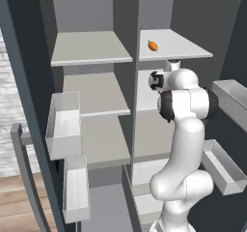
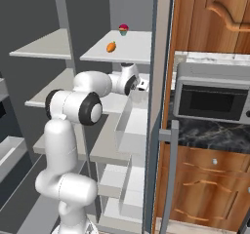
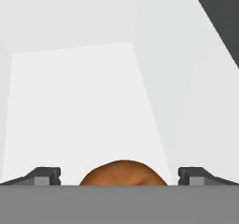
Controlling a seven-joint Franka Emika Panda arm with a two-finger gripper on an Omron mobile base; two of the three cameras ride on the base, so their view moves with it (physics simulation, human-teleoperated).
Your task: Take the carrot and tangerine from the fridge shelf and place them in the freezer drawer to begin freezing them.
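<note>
Fridge is open. The carrot [image 1: 153, 45] lies on the top right fridge shelf [image 1: 190, 47], untouched; in the right base view it sits near that shelf's front edge, with a small pink-topped item [image 2: 123, 29] behind it, well apart.

The arm reaches in one level below that shelf. In the hand view the gripper [image 3: 119, 175] has its jaws spread wide, both fingertips [image 3: 44, 175] low in the picture, and a rounded orange-brown thing sits between them at the bottom edge. Judging by the plain orange colour and no green, that is probably the tangerine [image 3: 123, 172]. It rests on a pale white board with pale walls around it. Jaws are not closed on it; whether they touch it I cannot tell, since its lower part is cut off.

Progress: not clear. Nothing is held, and which of the low boxes is the freezer drawer I cannot tell, nor whether the tangerine already lies in it. White door bins [image 1: 63, 123] hang on the left door.

Left to do: see to the tangerine if it is not in the drawer yet, then fetch the carrot and place it in the drawer.
</note>
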